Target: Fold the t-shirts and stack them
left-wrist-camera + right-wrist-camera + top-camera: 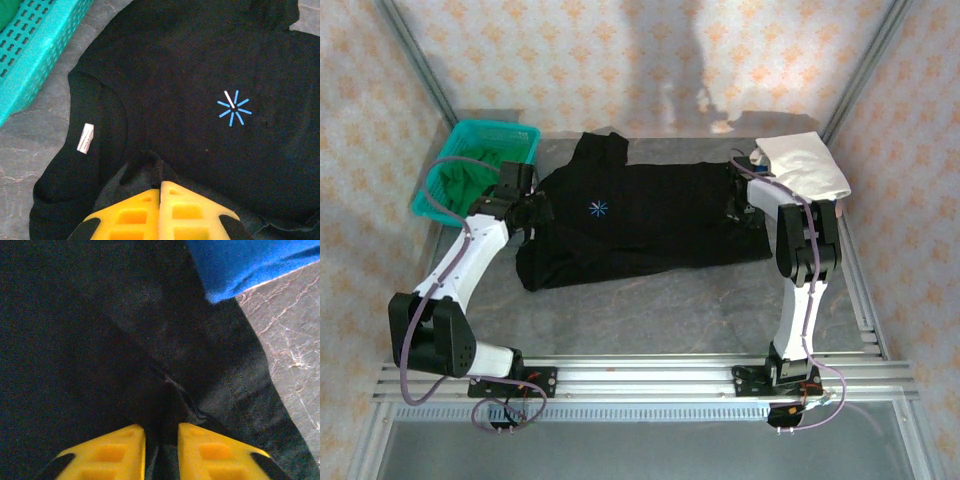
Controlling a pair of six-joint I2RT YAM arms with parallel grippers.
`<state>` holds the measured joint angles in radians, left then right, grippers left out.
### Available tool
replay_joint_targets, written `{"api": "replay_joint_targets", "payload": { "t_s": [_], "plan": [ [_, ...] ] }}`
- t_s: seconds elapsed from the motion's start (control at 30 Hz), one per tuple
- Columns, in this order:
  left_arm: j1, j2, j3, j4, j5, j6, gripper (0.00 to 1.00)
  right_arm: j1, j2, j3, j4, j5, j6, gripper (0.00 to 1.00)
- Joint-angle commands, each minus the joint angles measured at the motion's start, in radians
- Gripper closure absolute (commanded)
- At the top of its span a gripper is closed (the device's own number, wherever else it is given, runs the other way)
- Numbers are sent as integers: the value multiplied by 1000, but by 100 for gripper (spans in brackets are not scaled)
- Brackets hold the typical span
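The large black cloth t-shirt (640,225) lay spread on the grey marbled desk (670,310), pale-blue starburst logo (233,107) up. My left tool (160,184) sat at its collar end, fingers pressed together on a pucker of the black cloth. My right tool (161,427), at the hem end, was nearly closed, pinching a ridge of the same shirt. A folded white t-shirt (805,165) lay just beyond that hem; a teal plastic mesh basket (495,127) stood beside the collar end.
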<state>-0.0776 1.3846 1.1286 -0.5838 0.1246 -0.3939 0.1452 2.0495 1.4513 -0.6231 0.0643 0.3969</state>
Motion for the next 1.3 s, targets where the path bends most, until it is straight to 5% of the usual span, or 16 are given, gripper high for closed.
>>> {"api": "replay_joint_targets", "payload": {
  "t_s": [0.0,0.43,0.63,0.9,1.1,1.27],
  "plan": [
    [3,-54,15,-41,7,-1,100,-1,-55,-20,-15,50,-3,94],
    [2,-314,-8,-167,-9,-15,100,36,-411,-264,-60,75,58,100],
    [3,-528,-63,-290,-81,-27,100,82,-768,-496,-138,108,161,100],
    [1,-672,-222,-312,-25,-43,100,99,-1240,-685,-274,242,250,100],
    [-13,-476,-219,-155,80,-50,100,95,-1180,-670,-214,352,232,100],
    [-68,-249,-83,-114,23,-15,100,88,-1003,-621,-142,365,214,100]
  ]
}}
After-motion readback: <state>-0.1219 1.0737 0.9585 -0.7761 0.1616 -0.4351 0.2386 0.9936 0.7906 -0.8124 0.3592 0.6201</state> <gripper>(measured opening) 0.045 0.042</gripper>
